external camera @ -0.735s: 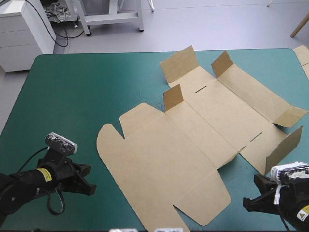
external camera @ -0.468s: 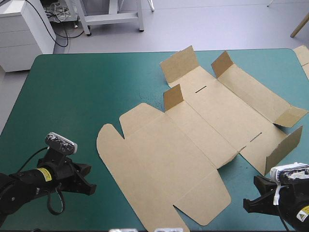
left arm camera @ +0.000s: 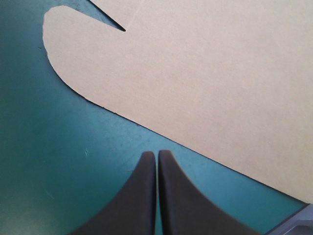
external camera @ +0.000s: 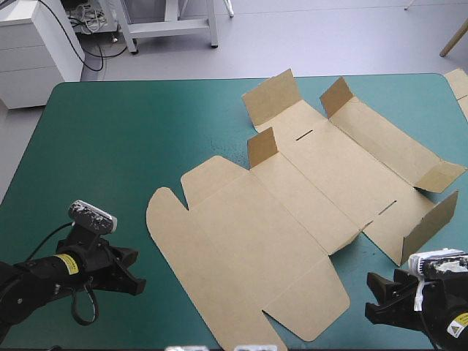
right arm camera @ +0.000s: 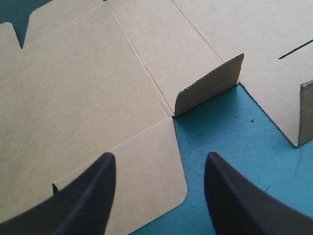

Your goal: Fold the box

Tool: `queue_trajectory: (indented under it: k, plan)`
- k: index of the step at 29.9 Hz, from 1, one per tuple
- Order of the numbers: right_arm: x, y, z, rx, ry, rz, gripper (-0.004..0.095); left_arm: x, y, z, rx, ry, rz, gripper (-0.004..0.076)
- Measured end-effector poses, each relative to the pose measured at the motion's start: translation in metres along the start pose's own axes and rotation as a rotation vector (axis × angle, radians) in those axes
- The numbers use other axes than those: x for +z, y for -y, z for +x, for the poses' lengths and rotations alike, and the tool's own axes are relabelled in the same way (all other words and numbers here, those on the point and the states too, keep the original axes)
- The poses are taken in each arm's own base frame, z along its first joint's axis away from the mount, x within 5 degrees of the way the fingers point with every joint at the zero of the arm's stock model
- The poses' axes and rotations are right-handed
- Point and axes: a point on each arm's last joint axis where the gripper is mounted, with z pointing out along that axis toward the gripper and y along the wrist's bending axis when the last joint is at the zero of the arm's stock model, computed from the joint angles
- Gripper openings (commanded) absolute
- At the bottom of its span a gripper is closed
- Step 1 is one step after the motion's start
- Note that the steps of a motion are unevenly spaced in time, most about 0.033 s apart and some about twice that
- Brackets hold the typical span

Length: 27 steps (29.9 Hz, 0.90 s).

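Observation:
The brown box [external camera: 292, 197] lies as a cut sheet on the teal-green table [external camera: 110, 146], its wide lid panel flat toward the near side. Several short flaps stand up at its far and right parts. My left gripper [external camera: 134, 272] hangs above the table at the near left, shut and empty, its tip a little short of the sheet's rounded edge [left arm camera: 63, 73]. My right gripper [external camera: 371, 300] is at the near right, open. In the right wrist view the right gripper [right arm camera: 159, 164] has the lid's rounded corner [right arm camera: 161, 181] between its fingers, with a small raised flap [right arm camera: 208, 90] ahead.
An edge of more brown board [external camera: 458, 86] shows at the table's far right corner. The far left part of the teal-green cover is bare. A tall side flap [external camera: 430, 223] stands just beyond my right gripper.
My right gripper has shifted slightly leftward toward the box's near corner. The left arm and the box have not moved.

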Motion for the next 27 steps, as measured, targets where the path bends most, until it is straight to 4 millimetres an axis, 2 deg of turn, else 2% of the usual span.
queue_trajectory:
  k: [13, 23, 27]
  plan:
    - [0.0, -0.004, -0.001, 0.249, 0.003, -0.043, 0.0606, 0.0, 0.002, 0.0, -0.014, 0.003, 0.024, -0.0008]
    - [-0.001, -0.007, -0.01, 0.472, 0.089, -0.102, 0.0606, 0.0, 0.005, -0.001, -0.036, 0.008, 0.061, -0.0008]
    - [0.002, -0.008, -0.012, 0.561, 0.073, -0.118, 0.0606, 0.0, 0.006, -0.001, -0.037, 0.008, 0.062, -0.0008]
